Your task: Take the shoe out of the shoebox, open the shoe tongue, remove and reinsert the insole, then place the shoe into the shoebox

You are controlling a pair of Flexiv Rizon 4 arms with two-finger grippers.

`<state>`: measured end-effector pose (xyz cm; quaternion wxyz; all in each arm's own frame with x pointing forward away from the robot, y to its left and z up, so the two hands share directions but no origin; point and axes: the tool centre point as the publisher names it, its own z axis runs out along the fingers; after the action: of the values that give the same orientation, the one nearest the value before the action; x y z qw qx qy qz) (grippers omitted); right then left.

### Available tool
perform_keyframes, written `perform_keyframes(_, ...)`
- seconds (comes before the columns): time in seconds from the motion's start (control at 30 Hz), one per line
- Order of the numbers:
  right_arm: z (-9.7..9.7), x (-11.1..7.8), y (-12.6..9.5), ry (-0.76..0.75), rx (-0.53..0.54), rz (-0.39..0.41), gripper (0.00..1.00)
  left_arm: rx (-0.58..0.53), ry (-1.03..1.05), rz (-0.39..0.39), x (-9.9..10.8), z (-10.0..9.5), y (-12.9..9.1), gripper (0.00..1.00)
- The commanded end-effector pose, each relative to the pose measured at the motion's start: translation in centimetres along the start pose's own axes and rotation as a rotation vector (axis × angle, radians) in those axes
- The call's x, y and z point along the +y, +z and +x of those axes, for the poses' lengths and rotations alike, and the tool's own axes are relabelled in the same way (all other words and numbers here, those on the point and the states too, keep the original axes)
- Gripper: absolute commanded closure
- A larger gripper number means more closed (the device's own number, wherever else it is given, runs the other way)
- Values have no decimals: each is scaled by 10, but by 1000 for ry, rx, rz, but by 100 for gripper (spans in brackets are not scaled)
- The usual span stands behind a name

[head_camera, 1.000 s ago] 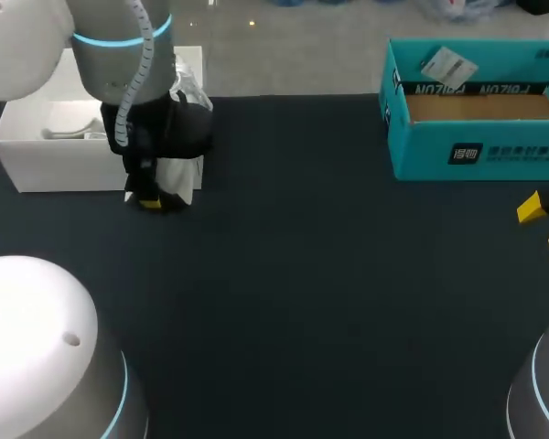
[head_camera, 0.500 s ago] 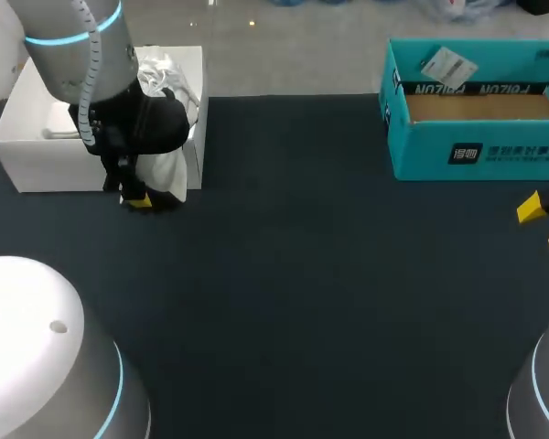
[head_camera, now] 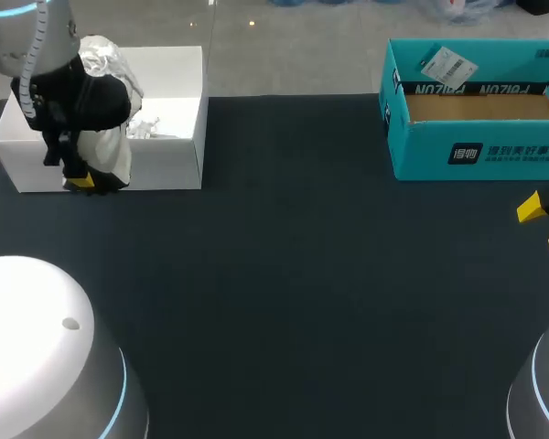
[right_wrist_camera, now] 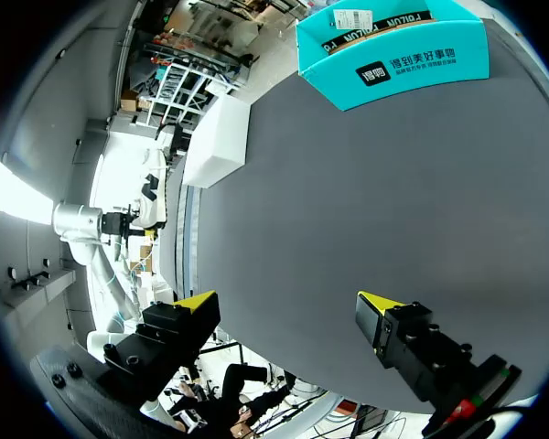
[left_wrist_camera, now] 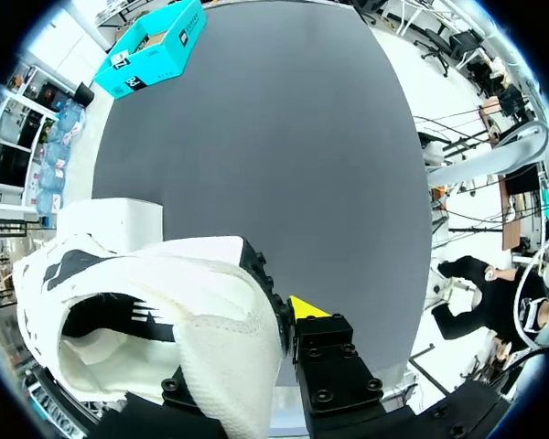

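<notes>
White shoebox (head_camera: 178,151) sits at the table's far left corner. Inside I see crumpled white packing paper (head_camera: 148,125) near its right wall, and the rest of the interior is blocked by my left arm. The shoe (head_camera: 113,157) is out of it: white with black markings, hanging from my left gripper (head_camera: 84,179) in front of the left part of the box's front wall. I can't tell whether it touches the table. From the left wrist, the shoe (left_wrist_camera: 156,311) fills the space at the left gripper (left_wrist_camera: 265,322), with its collar fabric pinched between the fingers. Only one yellow tip shows; the other is buried under the fabric. I read that as clamped on the shoe. The white shoebox (left_wrist_camera: 119,219) is right behind the shoe there. There's something crinkly and pale above the gripper body in the head view, paper or part of the shoe, can't say. Teal box (head_camera: 476,137) is at the far right, open top, with a bare brown cardboard floor and one white label card (head_camera: 448,66) leaning at its back wall. Right gripper (head_camera: 542,227) hangs at the table's right edge, just in front of the teal box, with nothing in it. The right wrist view confirms the right gripper (right_wrist_camera: 286,305) has its fingers spread wide over bare table. The table (head_camera: 293,274) is a dark matte surface.
</notes>
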<state>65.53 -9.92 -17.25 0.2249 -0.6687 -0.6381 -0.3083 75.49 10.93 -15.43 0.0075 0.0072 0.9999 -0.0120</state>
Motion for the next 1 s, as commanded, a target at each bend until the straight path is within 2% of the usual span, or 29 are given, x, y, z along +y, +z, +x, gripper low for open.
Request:
perform_keyframes(0.03,0,-2,0,1,0,-3,0,33,8,65,33,-30,0,100)
perform_keyframes(0.07,0,-2,0,1,0,-3,0,30,5,56,42,-39,1,100)
perform_keyframes(0.1,0,-2,0,1,0,-3,0,50,26,79,52,-48,1,100)
perform_keyframes(0.23,0,-2,0,1,0,-3,0,-6,38,103,80,-82,-2,100)
perform_keyframes(0.33,0,-2,0,1,0,-3,0,2,8,89,93,-102,-8,100)
perform_keyframes(0.43,0,-2,0,1,0,-3,0,25,7,82,100,-115,-14,100)
perform_keyframes(0.5,0,-2,0,1,0,-3,0,65,36,67,102,-119,-16,100)
perform_keyframes(1.0,0,-2,0,1,0,-3,0,65,36,67,102,-119,-16,100)
